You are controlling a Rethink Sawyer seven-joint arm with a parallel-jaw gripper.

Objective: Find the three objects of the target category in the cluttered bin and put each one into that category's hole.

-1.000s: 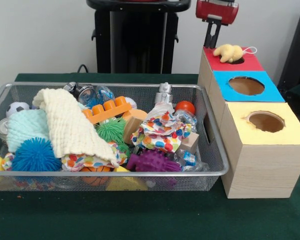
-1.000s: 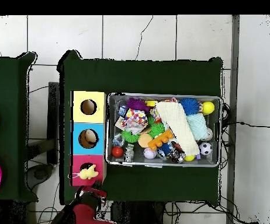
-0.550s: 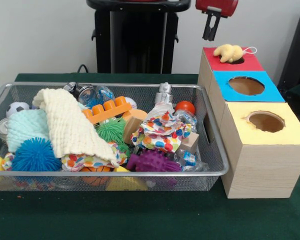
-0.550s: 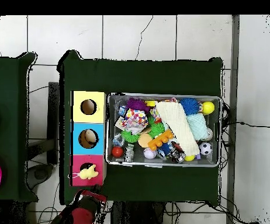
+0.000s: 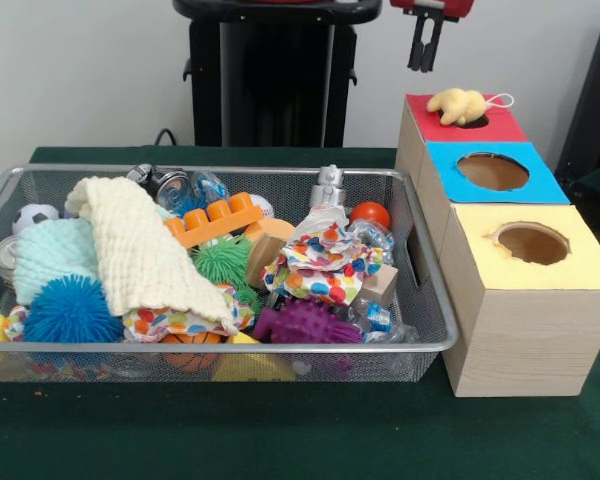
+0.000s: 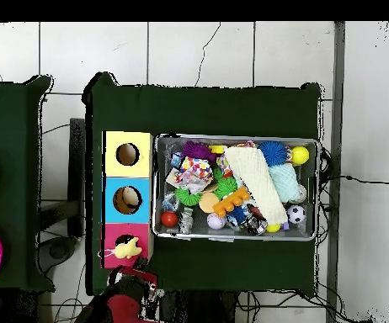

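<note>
The green tabletop (image 5: 310,440) carries a wire bin (image 5: 420,300) heaped with clutter and, just beside it, a row of three wooden boxes topped yellow (image 5: 590,262), blue (image 5: 545,182) and red (image 5: 430,128), each with a round hole. In the bin a cream cloth (image 5: 140,250) drapes over a pale blue cloth (image 5: 50,255), near an orange brick (image 5: 215,220) and a purple spiky ball (image 5: 305,322). A yellow plush toy (image 5: 458,104) sits on the red box at its hole. My end effector (image 5: 424,45) hangs above that box, empty, fingers narrowly apart.
</note>
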